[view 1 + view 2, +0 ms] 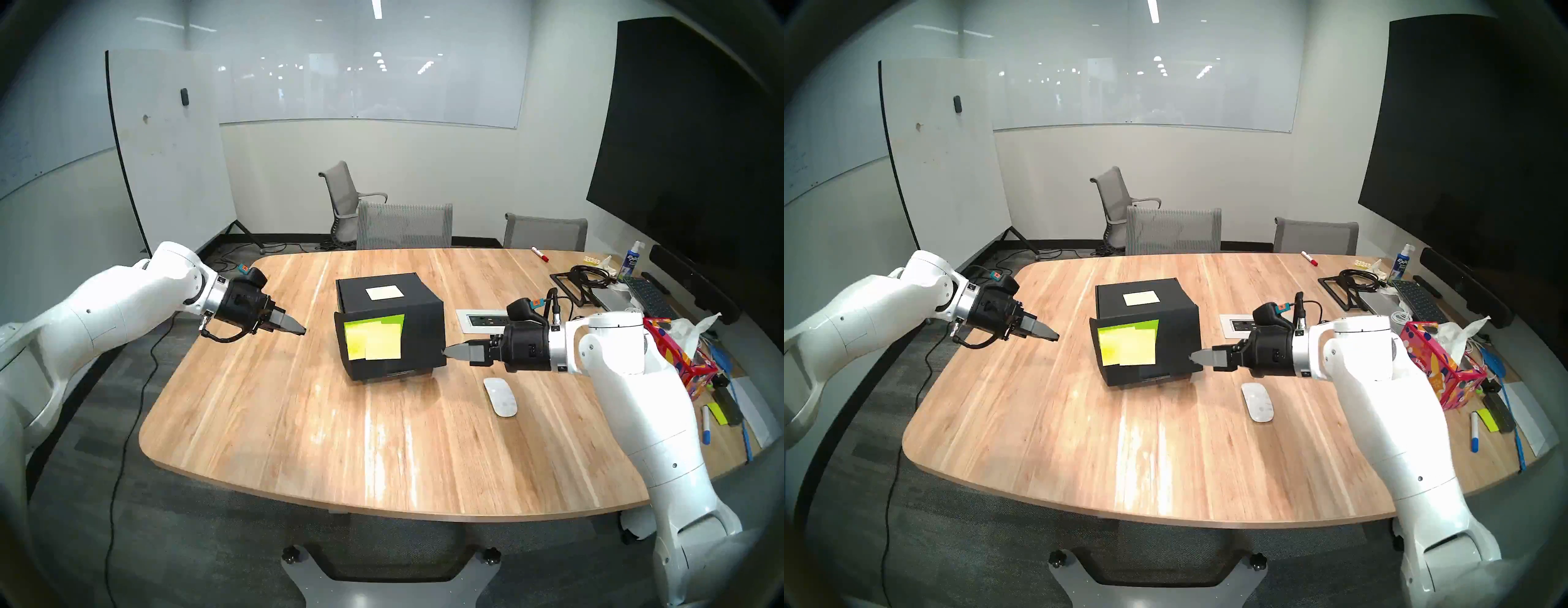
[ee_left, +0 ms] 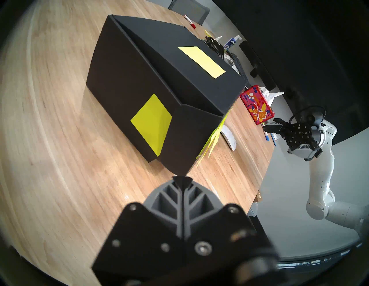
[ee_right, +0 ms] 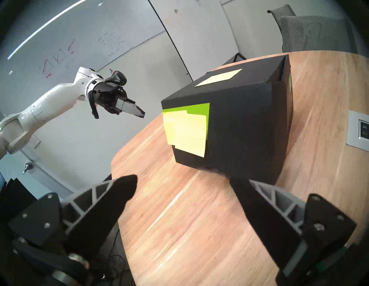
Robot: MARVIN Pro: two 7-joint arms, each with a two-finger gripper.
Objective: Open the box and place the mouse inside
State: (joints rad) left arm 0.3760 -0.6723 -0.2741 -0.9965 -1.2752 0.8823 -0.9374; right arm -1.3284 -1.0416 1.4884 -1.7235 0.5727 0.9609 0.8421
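Flanking the box (image 1: 392, 322): mouse (image 1: 500, 397), tissue box (image 1: 674, 361).

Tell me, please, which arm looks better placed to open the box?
Probably the right: the right gripper hangs open beside the box, while the left gripper is shut and farther off.

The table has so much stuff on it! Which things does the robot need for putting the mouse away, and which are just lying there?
Needed:
box, shut
mouse, beside it
right gripper, open

Just lying there:
tissue box
red marker
spray bottle
keyboard
blue pen
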